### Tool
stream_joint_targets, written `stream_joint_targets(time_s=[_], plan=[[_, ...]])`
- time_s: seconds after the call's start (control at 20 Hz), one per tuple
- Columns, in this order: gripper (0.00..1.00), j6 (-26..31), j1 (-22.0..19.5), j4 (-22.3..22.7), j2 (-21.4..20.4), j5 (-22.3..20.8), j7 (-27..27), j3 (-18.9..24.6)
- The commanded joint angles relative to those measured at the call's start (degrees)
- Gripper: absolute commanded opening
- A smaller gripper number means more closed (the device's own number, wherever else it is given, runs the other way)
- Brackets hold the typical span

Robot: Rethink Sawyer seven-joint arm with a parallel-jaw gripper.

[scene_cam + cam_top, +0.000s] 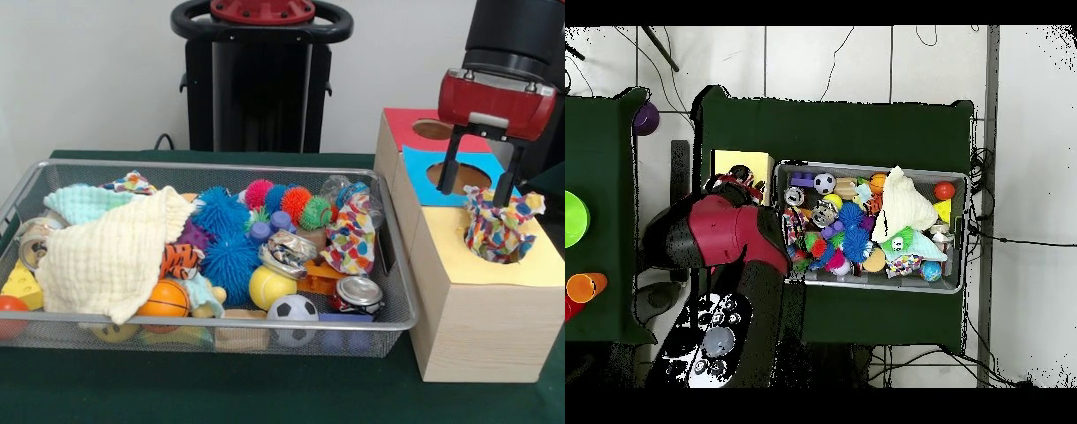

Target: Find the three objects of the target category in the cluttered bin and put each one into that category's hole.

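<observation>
Pincer [481, 193] spread wide just above yellow-panelled hole [508, 252]; one patchwork cloth [501, 225] bunched in its mouth, not fully through. Two more patterned cloths wait in wire bin [221, 325]: one at right end [351, 238], one at back [132, 183].

Red arm [730, 235] covers the boxes, only the yellow panel [743, 163] peeks out at its 12 o'clock. Wire basket [957, 230] sits at the arm's 3 o'clock, cream waffle cloth [905, 205] draped inside, soccer ball [825, 183] near the top rim.
</observation>
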Motion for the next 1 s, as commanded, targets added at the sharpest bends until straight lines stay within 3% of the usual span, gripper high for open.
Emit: stream_joint_targets(time_s=[0.05,0.4,0.45,1.0], plan=[[1.0,12.2,0.0,2.3,0.5,1.5,4.2,5.0],[1.0,16.6,-0.7,2.8,-1.0,2.2,3.9,6.3],[0.0,14.4,-0.3,3.1,-1.0,1.7,4.8,5.8],[0.0,12.6,-0.9,3.9,-2.2,0.7,3.4,6.6]])
